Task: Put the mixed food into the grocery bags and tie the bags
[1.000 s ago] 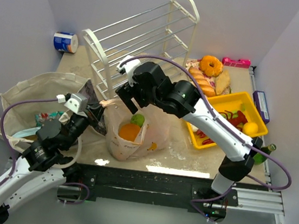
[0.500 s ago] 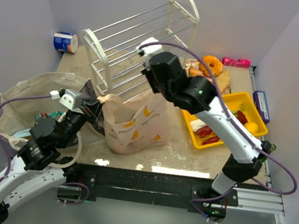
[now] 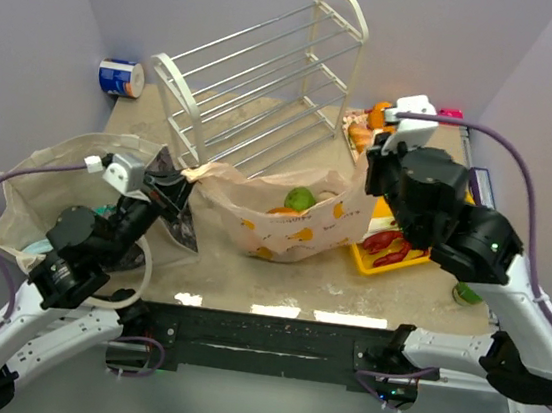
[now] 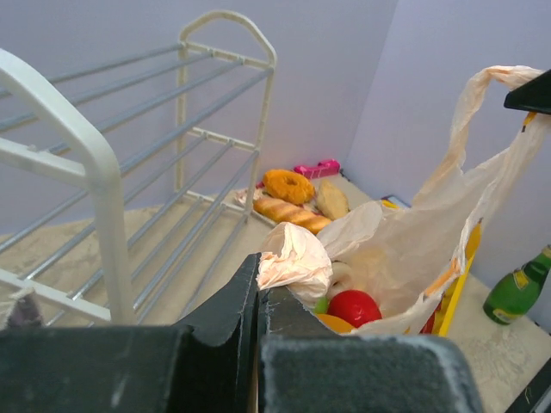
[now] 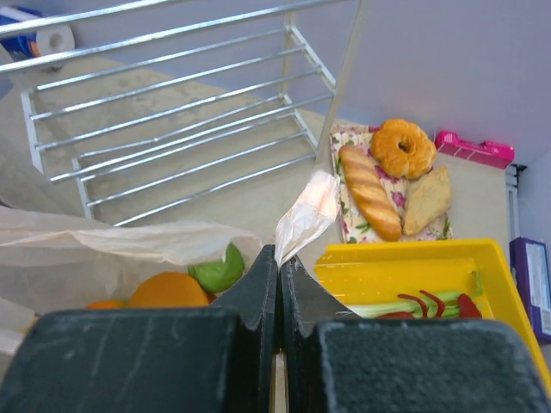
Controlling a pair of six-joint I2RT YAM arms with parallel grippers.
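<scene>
Here, left gripper (image 4: 258, 288) and right gripper (image 5: 278, 258) held wide apart, each clamped on a handle of the peach-pink bag (image 3: 298, 229).

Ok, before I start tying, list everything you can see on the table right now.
plastic bag: one, peach-pink, centre, stretched between both end effectors
fruit: at least three, green, orange, red, inside the plastic bag
tote: one, beige, left side
rack: one, white, back
roll: one, blue and white, back left corner
bread: two, tan, back right
donut: one, orange, beside the bread
tray: one, yellow, right side
bottle: one, green, near right
box: one, pink, back right corner
left end effector: one, black, shut on a bag handle
right end effector: one, black, shut on the other handle
</scene>
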